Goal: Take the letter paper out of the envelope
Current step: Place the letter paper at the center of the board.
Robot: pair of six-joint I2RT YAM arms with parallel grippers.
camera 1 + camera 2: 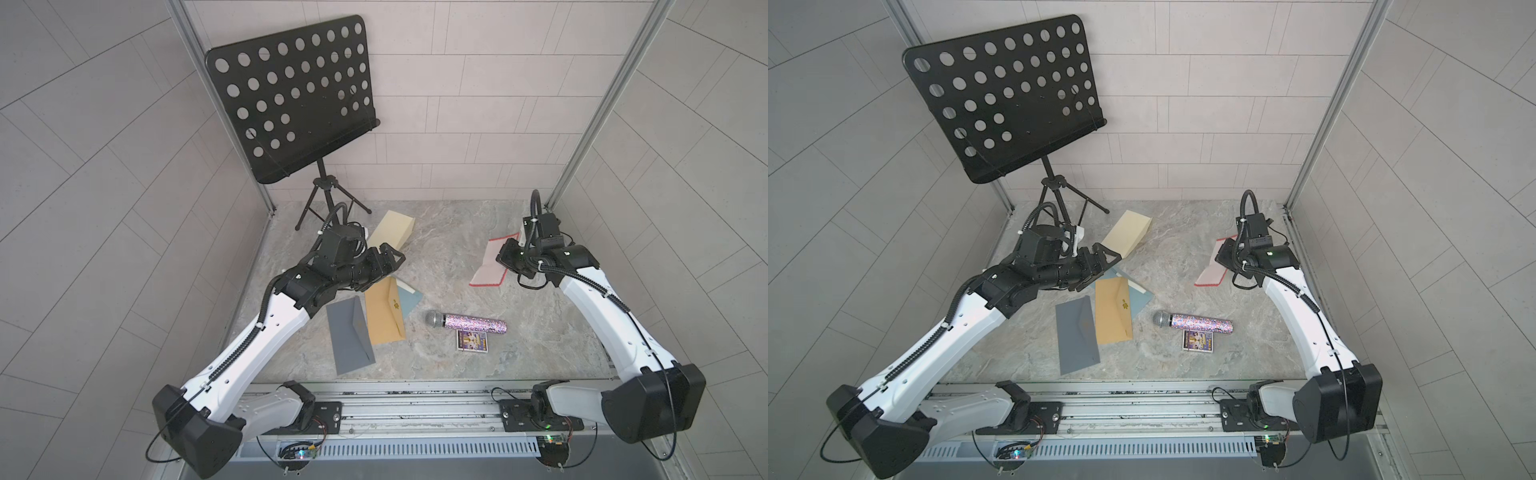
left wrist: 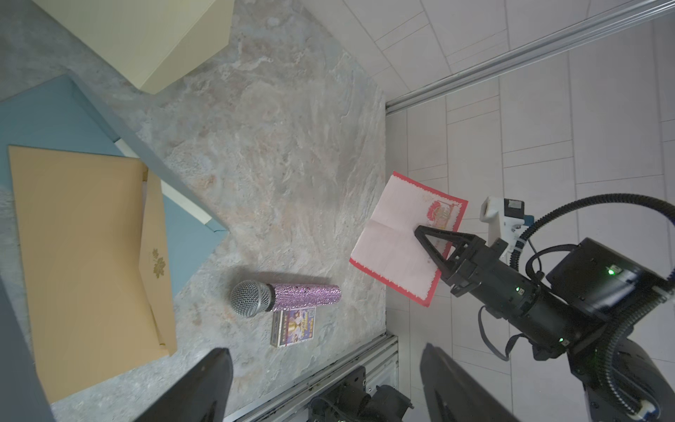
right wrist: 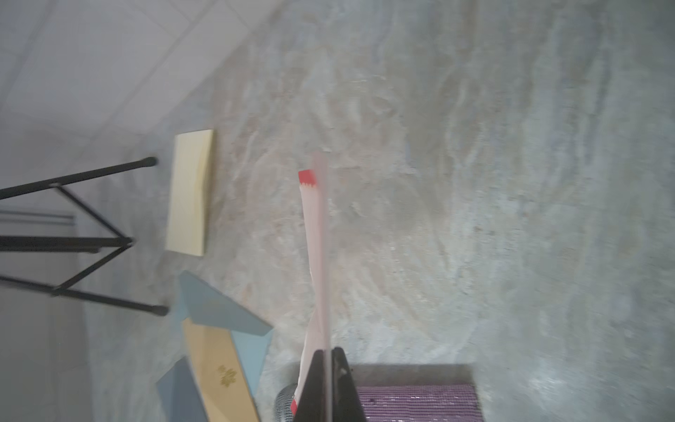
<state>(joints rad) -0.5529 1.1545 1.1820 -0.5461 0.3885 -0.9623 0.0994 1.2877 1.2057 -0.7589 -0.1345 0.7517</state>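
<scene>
A pink letter paper (image 1: 490, 268) with a red border hangs clear of the table at the right, and my right gripper (image 1: 508, 259) is shut on its edge. The right wrist view shows the sheet (image 3: 317, 255) edge-on, pinched between the closed jaws (image 3: 330, 352). A light blue envelope (image 1: 412, 300) with its flap raised lies partly under a tan envelope (image 1: 384, 311) near the table's middle. My left gripper (image 1: 397, 257) hovers open above them, holding nothing. In the left wrist view its fingers (image 2: 215, 369) stand wide apart, and the paper (image 2: 394, 248) shows in the right gripper (image 2: 420, 229).
A grey envelope (image 1: 349, 336) lies left of the tan one, and a cream folded sheet (image 1: 392, 232) behind them. A glittery microphone (image 1: 465, 322) and a small picture box (image 1: 473, 341) sit at centre front. A black music stand (image 1: 291, 99) rises at the back left.
</scene>
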